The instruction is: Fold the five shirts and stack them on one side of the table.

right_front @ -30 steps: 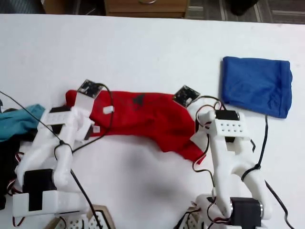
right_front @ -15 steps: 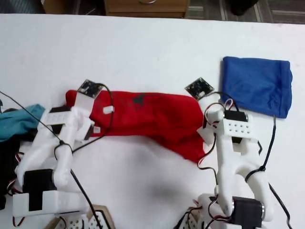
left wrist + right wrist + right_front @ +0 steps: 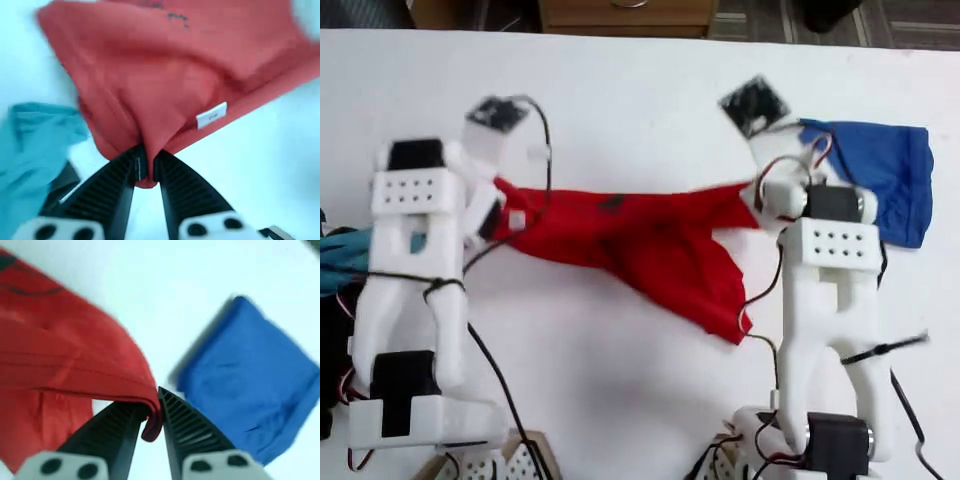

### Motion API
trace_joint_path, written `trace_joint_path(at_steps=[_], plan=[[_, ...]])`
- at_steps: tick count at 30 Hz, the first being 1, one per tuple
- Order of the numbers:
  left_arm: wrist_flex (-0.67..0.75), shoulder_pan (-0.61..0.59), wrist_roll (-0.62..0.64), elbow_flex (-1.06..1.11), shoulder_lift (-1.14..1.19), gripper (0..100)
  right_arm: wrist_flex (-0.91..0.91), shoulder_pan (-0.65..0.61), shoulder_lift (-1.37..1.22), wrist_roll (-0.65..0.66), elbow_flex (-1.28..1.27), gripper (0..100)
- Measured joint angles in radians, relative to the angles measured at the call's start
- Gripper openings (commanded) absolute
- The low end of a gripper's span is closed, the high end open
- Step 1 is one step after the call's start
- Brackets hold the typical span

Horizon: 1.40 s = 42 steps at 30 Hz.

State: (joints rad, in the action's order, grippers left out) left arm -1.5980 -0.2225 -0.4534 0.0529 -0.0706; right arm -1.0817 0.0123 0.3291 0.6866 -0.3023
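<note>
Over the table (image 3: 620, 90), left gripper (image 3: 146, 167) and right gripper (image 3: 154, 410) clamp the red shirt (image 3: 650, 240); shallow bites may slip, dropping it crumpled.

Bright, even light from above falls on the white table (image 3: 640, 90), which glares pale. A soft grey shadow lies beneath the sagging red shirt (image 3: 650, 240). Just beyond the right gripper (image 3: 154, 402), a darker shadow edges the blue shirt (image 3: 245, 375).
</note>
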Motion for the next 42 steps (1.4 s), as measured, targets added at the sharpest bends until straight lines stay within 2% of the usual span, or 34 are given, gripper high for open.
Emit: trace_joint_path(at_steps=[5, 11, 20, 26, 42], plan=[[-0.146, 0.0, 0.0, -0.259, 0.0, 3, -0.083, -0.003, 0.0, 0.0, 0.198, 1.9], [-0.17, 0.0, 0.054, -0.413, -0.002, 3, -0.146, -0.003, 0.0, 0.0, 0.411, 1.9], [-0.17, 0.078, 0.091, -0.52, -0.196, 3, -0.198, -0.002, 0.0, 0.0, 0.661, 1.9], [-0.17, 0.08, 0.091, -0.575, -0.364, 3, -0.235, -0.002, 0.066, 0.0, 0.79, 1.9], [-0.17, 0.083, 0.091, -0.586, -0.626, 3, -0.236, -0.002, 0.411, 0.002, 0.813, 1.9]])
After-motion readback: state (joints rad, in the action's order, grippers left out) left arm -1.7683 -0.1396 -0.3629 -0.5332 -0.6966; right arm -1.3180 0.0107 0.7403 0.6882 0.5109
